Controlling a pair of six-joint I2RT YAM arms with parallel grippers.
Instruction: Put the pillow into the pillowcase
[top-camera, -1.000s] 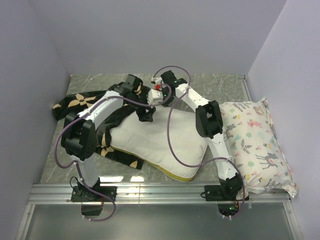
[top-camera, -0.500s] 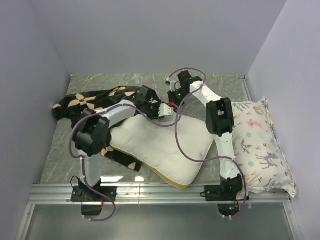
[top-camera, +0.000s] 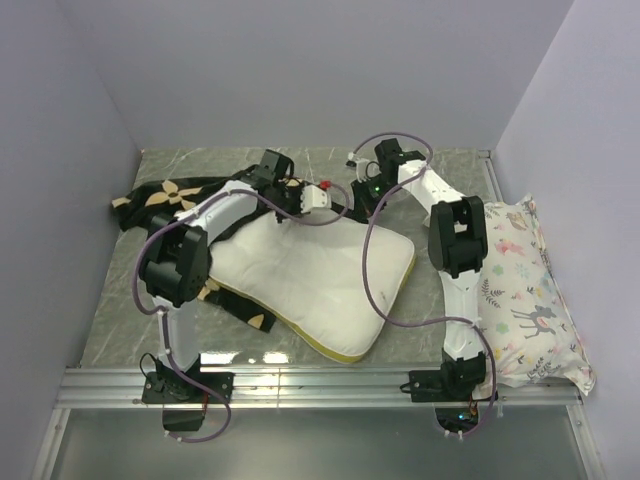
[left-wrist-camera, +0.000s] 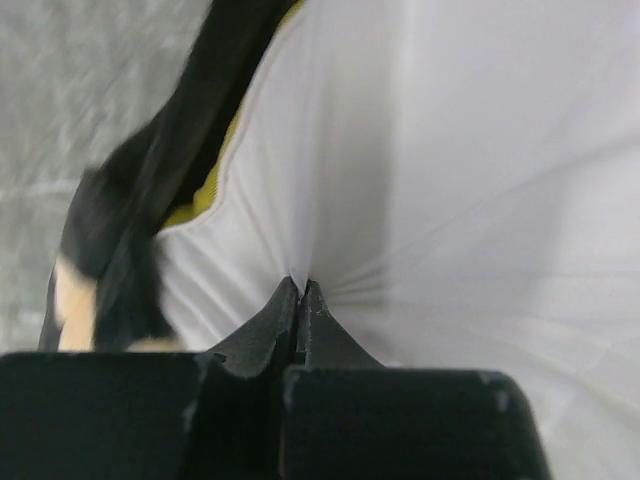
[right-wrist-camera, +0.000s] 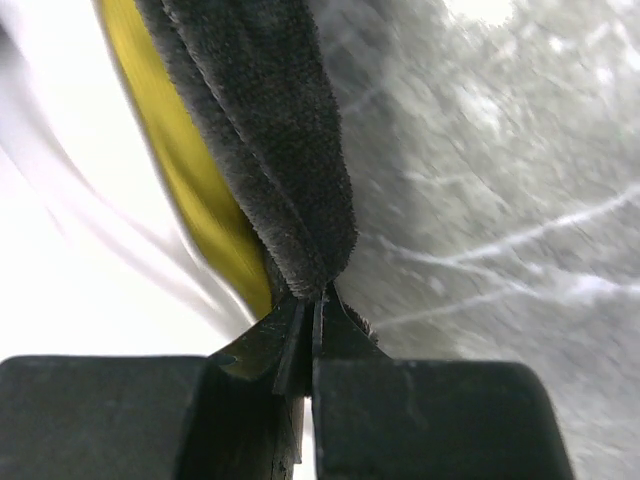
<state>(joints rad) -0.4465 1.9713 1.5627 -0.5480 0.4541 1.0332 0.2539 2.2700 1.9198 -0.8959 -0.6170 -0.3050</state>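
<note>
The white pillow (top-camera: 320, 275) with its yellow band (top-camera: 335, 350) lies mid-table, its left part over the black flower-print pillowcase (top-camera: 165, 195). My left gripper (top-camera: 338, 204) is at the pillow's far edge. In the left wrist view it is shut (left-wrist-camera: 301, 287) on a pinch of white pillow (left-wrist-camera: 450, 180) fabric, with the pillowcase (left-wrist-camera: 150, 230) to its left. My right gripper (top-camera: 360, 200) is right beside it. In the right wrist view it is shut (right-wrist-camera: 315, 297) on a fold of the black pillowcase (right-wrist-camera: 265, 130) edge, next to the pillow's yellow band (right-wrist-camera: 185, 185).
A deer-print pillow (top-camera: 515, 290) lies along the right wall. Grey walls close in the marble table (top-camera: 440, 170) on the left, the back and the right. An aluminium rail (top-camera: 320, 385) runs along the near edge by the arm bases.
My left gripper has shut on the pillow's fabric at its far edge. The right gripper moved right, still shut on the pillowcase edge. The pillow shifted slightly towards the back.
</note>
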